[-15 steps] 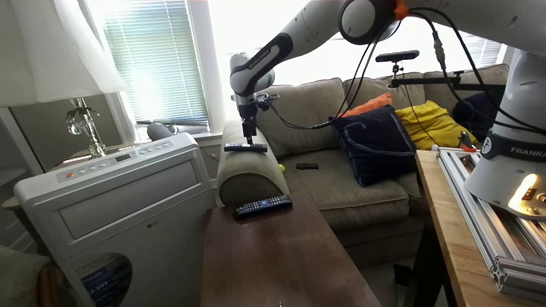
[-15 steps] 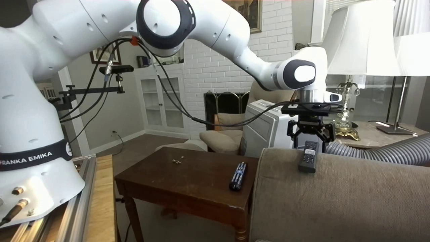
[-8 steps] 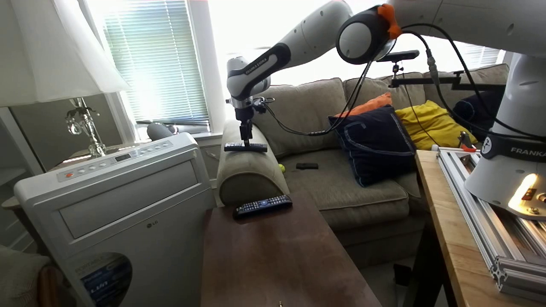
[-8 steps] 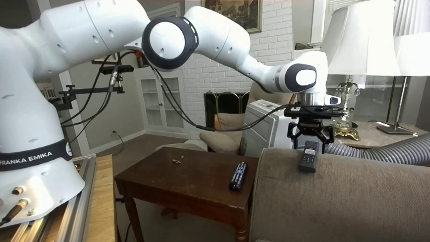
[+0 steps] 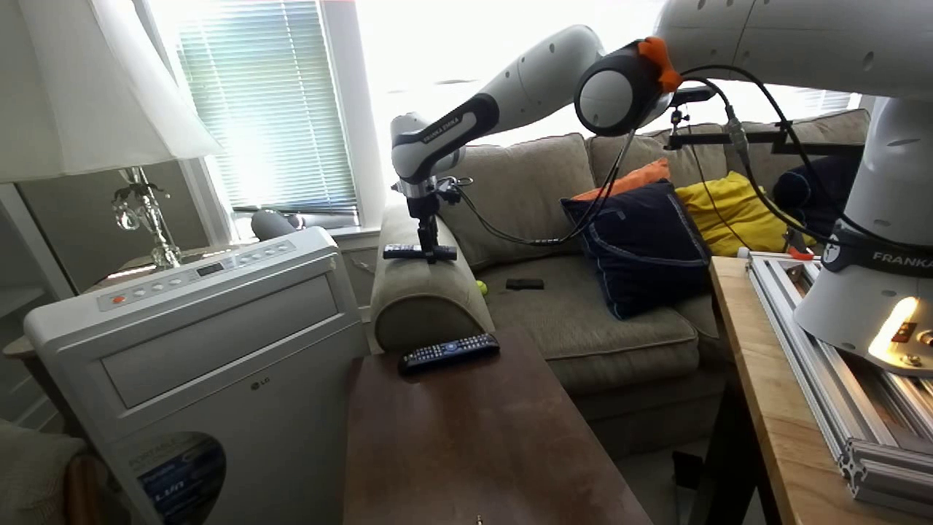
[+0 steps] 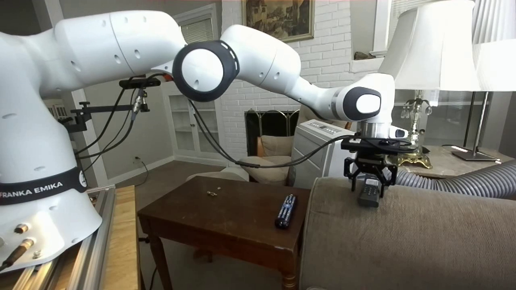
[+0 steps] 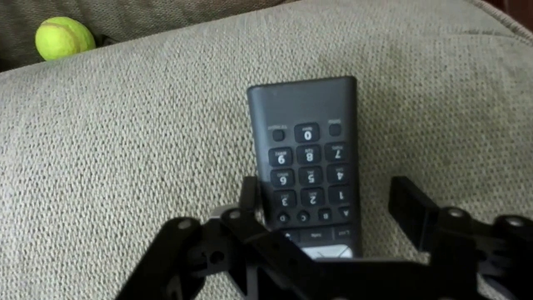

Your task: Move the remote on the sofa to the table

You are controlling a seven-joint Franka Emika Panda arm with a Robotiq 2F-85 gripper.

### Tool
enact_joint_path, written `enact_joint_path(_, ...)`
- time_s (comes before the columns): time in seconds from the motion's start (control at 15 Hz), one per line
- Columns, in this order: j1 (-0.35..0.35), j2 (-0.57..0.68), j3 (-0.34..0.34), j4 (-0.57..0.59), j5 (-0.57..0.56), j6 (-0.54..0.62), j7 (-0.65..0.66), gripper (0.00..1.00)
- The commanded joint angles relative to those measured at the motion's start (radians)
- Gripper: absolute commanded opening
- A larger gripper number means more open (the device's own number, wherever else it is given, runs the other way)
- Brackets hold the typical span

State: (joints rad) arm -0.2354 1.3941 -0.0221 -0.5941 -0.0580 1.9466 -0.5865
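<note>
Sofa armrest (image 6: pixel 407 241) | remote (image 7: pixel 309 160) resting flat | my gripper (image 7: pixel 327 198) straddling it, jaws apart — I judge, for a crosswise pinch

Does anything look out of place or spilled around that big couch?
Yes, mildly: a tennis ball sits on the sofa, partly hidden by the armrest; sports gear seems odd there. I see nothing spilled or damaged.

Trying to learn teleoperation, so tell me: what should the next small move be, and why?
Probably close the end effector gently: its open fingers flank the remote lying on the sofa's armrest, one at or near its edge, the other clearly apart.
</note>
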Motion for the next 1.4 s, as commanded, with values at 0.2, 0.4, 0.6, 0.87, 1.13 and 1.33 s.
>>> enact_joint_path(0.2,-0.011,0.078,0.018,0.169,0.011,-0.080,-0.005,0.31)
enact_joint_path(0.4,-0.003,0.096,0.020,0.211,0.012,-0.079,0.005,0.28)
enact_joint_path(0.6,-0.003,0.047,0.031,0.147,0.018,-0.046,-0.005,0.28)
enact_joint_path(0.87,-0.024,0.007,0.041,0.138,0.027,-0.069,-0.019,0.28)
enact_joint_path(1.13,-0.024,-0.066,0.020,0.140,0.024,-0.115,0.104,0.28)
enact_joint_path(1.33,-0.015,-0.109,0.000,0.141,0.018,-0.149,0.247,0.28)
